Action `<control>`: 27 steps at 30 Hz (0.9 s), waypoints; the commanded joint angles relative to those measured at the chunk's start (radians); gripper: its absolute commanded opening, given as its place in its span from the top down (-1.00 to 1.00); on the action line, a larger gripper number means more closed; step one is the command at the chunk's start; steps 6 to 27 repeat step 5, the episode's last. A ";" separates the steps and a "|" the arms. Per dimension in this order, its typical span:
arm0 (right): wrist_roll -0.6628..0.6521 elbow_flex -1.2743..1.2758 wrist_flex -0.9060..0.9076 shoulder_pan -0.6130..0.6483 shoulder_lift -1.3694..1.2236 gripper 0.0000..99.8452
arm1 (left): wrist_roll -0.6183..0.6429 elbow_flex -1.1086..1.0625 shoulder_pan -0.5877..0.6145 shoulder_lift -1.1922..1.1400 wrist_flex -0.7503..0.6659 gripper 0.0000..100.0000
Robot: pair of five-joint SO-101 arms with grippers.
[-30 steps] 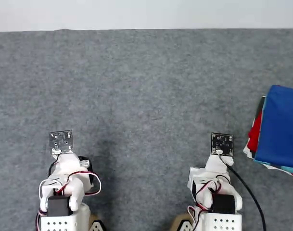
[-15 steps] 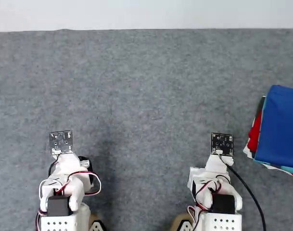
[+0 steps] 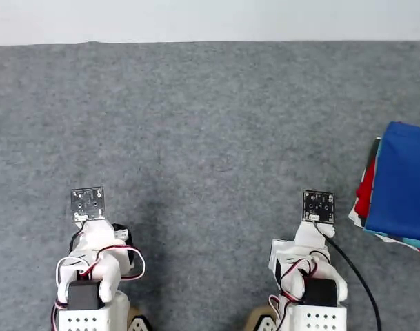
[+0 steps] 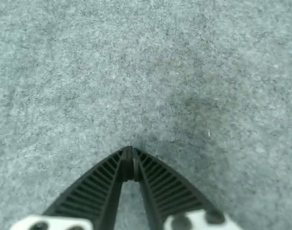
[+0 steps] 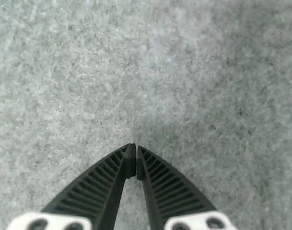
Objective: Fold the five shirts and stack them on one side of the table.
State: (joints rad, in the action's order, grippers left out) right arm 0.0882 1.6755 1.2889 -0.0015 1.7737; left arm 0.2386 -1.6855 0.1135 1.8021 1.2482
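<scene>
A stack of folded shirts (image 3: 397, 183) lies at the right edge of the table, a blue one on top with red, white and teal edges showing beneath. Both arms sit drawn back at the near edge. My left gripper (image 4: 131, 153) is shut with nothing in it, its tips meeting just above bare grey felt. My right gripper (image 5: 133, 148) is likewise shut and holds nothing, over bare felt, left of the stack. In the high view the left arm (image 3: 92, 255) is at lower left and the right arm (image 3: 310, 258) at lower right.
The grey felt table surface (image 3: 210, 124) stretches across the whole view, with a white wall strip along the far edge (image 3: 210, 21). A black cable (image 3: 358, 276) runs from the right arm toward the near edge.
</scene>
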 commanded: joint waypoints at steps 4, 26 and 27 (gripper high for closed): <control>-0.008 0.009 0.004 -0.001 0.015 0.98 | -0.002 0.002 0.009 0.006 0.006 0.99; -0.008 0.009 0.004 -0.001 0.015 0.98 | -0.002 0.002 0.009 0.006 0.006 0.99; -0.008 0.009 0.004 -0.001 0.015 0.98 | -0.002 0.002 0.009 0.006 0.006 0.99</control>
